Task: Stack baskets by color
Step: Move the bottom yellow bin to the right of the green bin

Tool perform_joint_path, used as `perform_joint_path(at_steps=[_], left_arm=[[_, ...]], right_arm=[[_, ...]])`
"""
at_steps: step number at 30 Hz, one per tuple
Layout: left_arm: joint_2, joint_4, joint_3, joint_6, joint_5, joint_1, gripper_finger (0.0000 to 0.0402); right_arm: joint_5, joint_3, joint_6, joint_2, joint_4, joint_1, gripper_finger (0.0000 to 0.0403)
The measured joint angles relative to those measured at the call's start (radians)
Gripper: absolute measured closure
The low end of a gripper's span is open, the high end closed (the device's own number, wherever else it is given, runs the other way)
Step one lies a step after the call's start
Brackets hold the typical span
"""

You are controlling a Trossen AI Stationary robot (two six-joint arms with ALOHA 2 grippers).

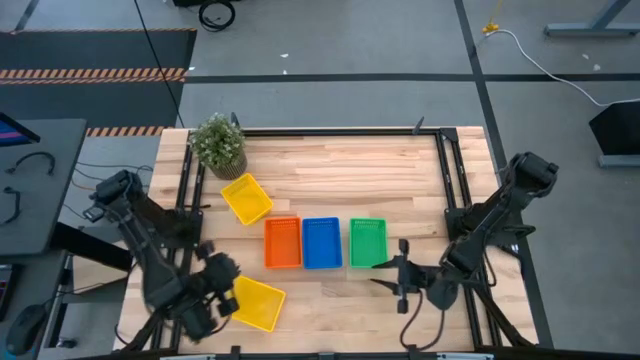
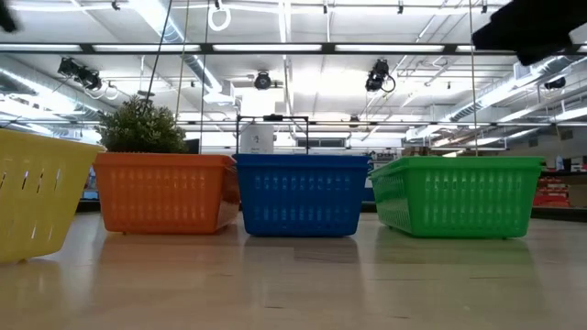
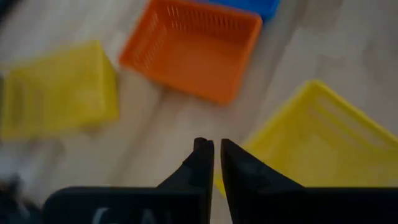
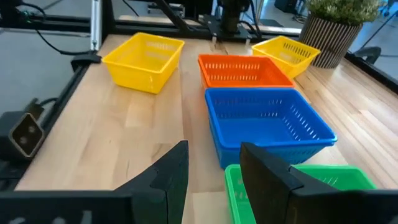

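high view: orange basket [image 1: 282,243], blue basket [image 1: 321,242] and green basket [image 1: 367,242] sit in a row mid-surface. one yellow basket [image 1: 246,198] lies beside the potted plant [image 1: 219,144]; the other yellow basket [image 1: 257,303] lies near the orange basket's front corner, at the left tool [image 1: 222,296], whose fingers are nearly closed and appear empty. right tool [image 1: 392,273] is released, just beside the green basket.

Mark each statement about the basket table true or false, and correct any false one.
1. Two yellow baskets sit apart: one by the potted plant, one at the near edge. True.
2. The blue basket stands between the orange basket and the green basket. True.
3. The left tool holds the orange basket. False: it is nearly shut and empty beside the near yellow basket.
4. The right tool is shut. False: it is open beside the green basket.
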Motion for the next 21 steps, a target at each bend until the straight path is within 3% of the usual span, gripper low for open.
perform_joint_path(at_steps=[8,16,21], left_arm=[[0.002,0.028,0.0,-0.39,0.203,-0.131,0.0388],[0.055,0.119,0.0,-0.611,0.203,-0.2,0.0391],[0.128,0.281,0.0,-0.619,0.204,-0.184,0.0391]], right_arm=[[-0.125,0.0,-0.108,0.035,0.151,-0.09,0.0254],[-0.326,0.0,-0.258,0.034,0.312,-0.178,0.0254],[-0.355,0.0,-0.271,0.034,0.323,-0.204,0.0254]])
